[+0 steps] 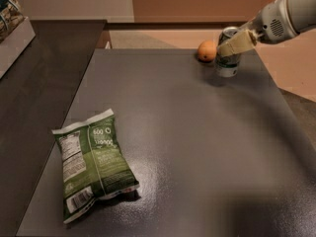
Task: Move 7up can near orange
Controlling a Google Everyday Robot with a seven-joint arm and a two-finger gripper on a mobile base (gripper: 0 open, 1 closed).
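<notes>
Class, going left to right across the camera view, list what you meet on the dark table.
Green chip bag → orange → 7up can (held just above the table). The gripper, far right, grips the 7up can and overlaps it, so it is unranked.

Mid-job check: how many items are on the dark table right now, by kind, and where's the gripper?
Drink cans: 1, the 7up can, held just above the table, right of the orange.
Fruit: 1, the orange.
Snack bags: 1, the green chip bag.
Total: 2 on the table, 1 held just above it.
The gripper is at the table's far right, fingers shut on the 7up can.
</notes>
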